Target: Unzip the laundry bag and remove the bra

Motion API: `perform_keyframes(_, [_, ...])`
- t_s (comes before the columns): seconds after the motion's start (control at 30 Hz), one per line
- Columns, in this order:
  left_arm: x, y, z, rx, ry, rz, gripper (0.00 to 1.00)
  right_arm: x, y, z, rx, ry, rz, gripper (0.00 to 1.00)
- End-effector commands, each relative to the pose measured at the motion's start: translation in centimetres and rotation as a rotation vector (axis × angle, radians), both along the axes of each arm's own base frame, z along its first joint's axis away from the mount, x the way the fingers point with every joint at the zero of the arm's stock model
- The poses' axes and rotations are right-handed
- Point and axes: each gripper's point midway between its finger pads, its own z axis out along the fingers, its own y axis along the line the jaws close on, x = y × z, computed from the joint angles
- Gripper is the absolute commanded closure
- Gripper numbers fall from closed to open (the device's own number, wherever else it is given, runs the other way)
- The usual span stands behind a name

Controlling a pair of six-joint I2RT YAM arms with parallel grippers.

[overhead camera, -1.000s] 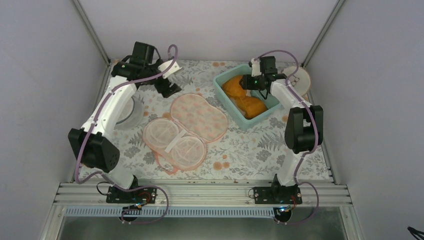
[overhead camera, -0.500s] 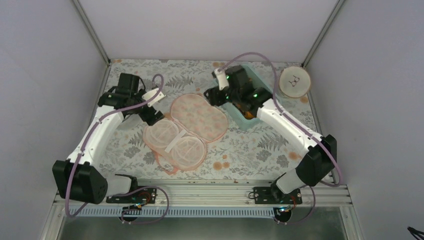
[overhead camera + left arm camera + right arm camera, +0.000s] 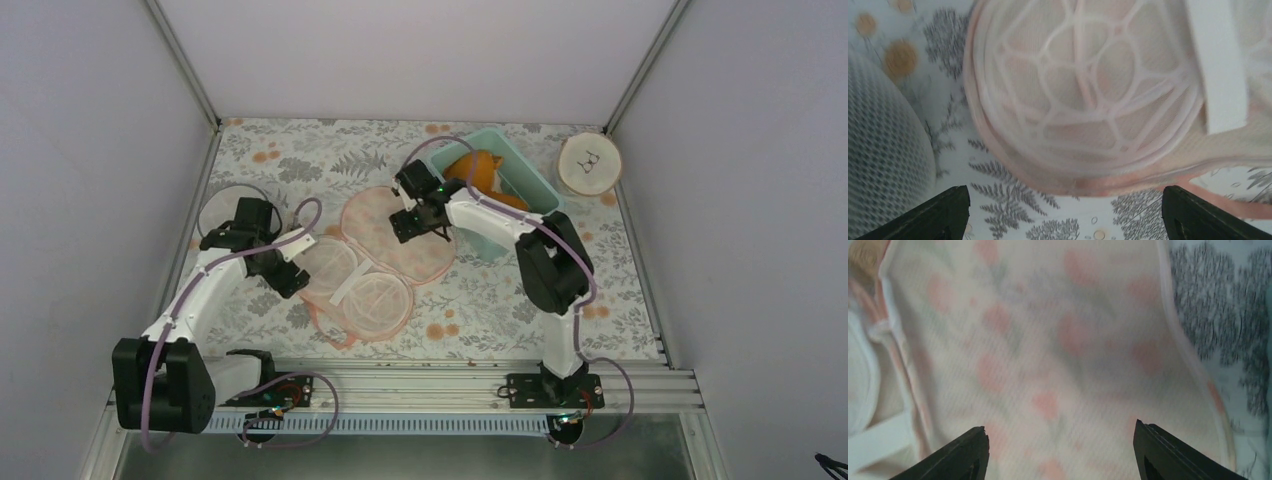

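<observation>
The laundry bag (image 3: 375,255) lies unzipped and spread flat mid-table, its leaf-print half (image 3: 405,232) at the back and its half with white spoked rings (image 3: 355,285) nearer. The orange bra (image 3: 480,172) lies in the teal bin, outside the bag. My left gripper (image 3: 290,278) is open and empty at the bag's left rim; its view shows a spoked ring (image 3: 1088,90) just ahead of the fingertips (image 3: 945,215). My right gripper (image 3: 405,222) is open and empty low over the leaf-print half (image 3: 1058,350).
The teal bin (image 3: 535,188) stands at the back right of the bag. A round pale disc (image 3: 588,163) sits in the back right corner. A white mesh drum (image 3: 883,165) lies left of the bag, beside my left arm.
My right gripper left the bin and swung left over the bag's leaf-print half; the bra stayed in the bin. My left gripper came from the back left to the bag's left rim.
</observation>
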Motion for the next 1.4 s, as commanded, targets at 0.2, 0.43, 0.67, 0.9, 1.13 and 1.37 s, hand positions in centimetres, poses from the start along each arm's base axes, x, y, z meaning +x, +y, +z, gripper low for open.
perform_keyframes(0.2, [0.1, 2.7, -2.5, -0.005, 0.031, 0.063, 0.07, 8.7, 2.1, -1.5, -0.13, -0.123, 0.001, 0.06])
perform_keyframes(0.43, [-1.1, 2.6, -4.7, -0.017, 0.08, 0.057, 0.07, 12.8, 2.7, -3.0, -0.113, -0.127, -0.016, 0.0])
perform_keyframes(0.67, [-1.3, 1.7, -5.3, -0.069, 0.095, 0.038, 0.08, 11.6, 3.9, -8.0, -0.069, 0.0, 0.051, 0.02])
perform_keyframes(0.9, [-1.2, 1.0, -5.6, -0.108, 0.104, 0.026, 0.08, 8.7, 5.7, -9.1, 0.068, 0.16, 0.1, 0.43])
perform_keyframes(1.13, [-0.8, 0.4, -5.9, -0.155, 0.118, 0.029, 0.09, 8.4, 6.7, -2.9, 0.175, 0.113, 0.118, 0.96])
perform_keyframes(1.37, [0.2, 0.0, -4.7, -0.179, 0.087, 0.028, 0.09, 7.3, 6.5, 5.7, 0.308, 0.001, 0.101, 0.96])
